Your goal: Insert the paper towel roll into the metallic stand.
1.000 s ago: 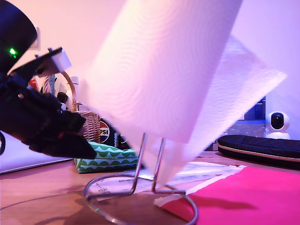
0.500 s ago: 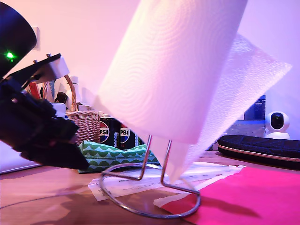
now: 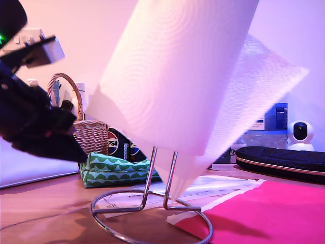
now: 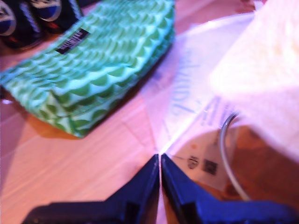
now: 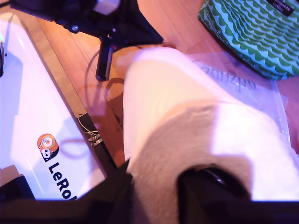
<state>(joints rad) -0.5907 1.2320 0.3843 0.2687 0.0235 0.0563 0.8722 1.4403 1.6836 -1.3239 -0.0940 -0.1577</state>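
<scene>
Second wrist view: "LeRo" (image 5: 60, 177) | my second gripper (image 5: 154, 196) clamps paper towel roll (image 5: 187, 126) | my first gripper (image 4: 160, 161) together

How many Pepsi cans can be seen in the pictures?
2. Both cans stand side by side behind the green patterned pouch, next to the wicker basket in the exterior view. The paper towel roll may hide more behind it.

Paper towel roll cut off and stand partly hidden.
The paper towel roll (image 3: 183, 76) ran past the exterior view's top edge and covered the upper rod of the metallic stand (image 3: 152, 203); cans (image 3: 118, 145) stood half hidden behind.
</scene>
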